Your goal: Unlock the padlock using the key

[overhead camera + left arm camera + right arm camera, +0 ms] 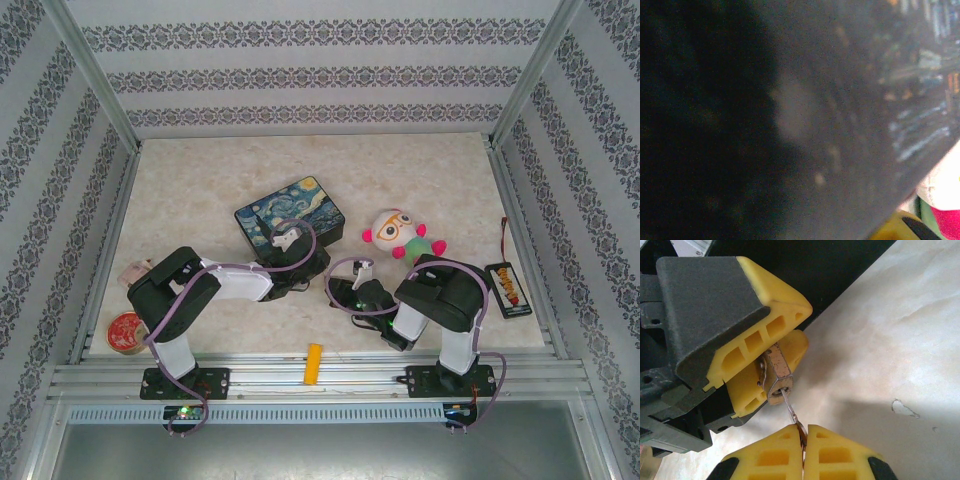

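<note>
In the right wrist view the small brass padlock (776, 374) is clamped between the yellow fingers (772, 295) of my left gripper (782, 347), with its keyhole end turned toward the camera. The thin dark key (791, 412) has its blade in the keyhole. Its head is pinched in my shut right gripper (804, 434). From above, the left gripper (312, 281) and the right gripper (342, 293) meet tip to tip just in front of the tin. The shackle is hidden behind the left fingers.
The starry-night tin (290, 212) sits right behind the grippers, and its painted side (920, 100) is blurred in the left wrist view. A plush toy (400, 235) lies to the right. A black case (508, 289), a tape roll (127, 332) and an orange block (314, 363) lie at the edges.
</note>
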Action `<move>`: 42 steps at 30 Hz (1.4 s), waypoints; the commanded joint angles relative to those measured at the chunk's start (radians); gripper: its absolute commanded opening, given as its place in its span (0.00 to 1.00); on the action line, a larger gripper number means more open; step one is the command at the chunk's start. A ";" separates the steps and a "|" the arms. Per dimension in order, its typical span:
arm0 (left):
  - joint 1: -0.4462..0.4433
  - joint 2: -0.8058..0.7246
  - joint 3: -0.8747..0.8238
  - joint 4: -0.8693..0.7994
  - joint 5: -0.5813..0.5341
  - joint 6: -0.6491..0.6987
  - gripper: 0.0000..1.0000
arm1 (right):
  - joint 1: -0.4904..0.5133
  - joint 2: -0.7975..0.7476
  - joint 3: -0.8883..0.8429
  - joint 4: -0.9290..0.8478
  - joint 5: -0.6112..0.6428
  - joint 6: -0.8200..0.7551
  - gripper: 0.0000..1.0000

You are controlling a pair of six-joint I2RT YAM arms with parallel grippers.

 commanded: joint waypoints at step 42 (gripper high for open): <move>0.001 0.019 -0.022 0.017 0.108 -0.084 0.16 | -0.095 0.000 0.024 0.015 -0.110 0.118 0.00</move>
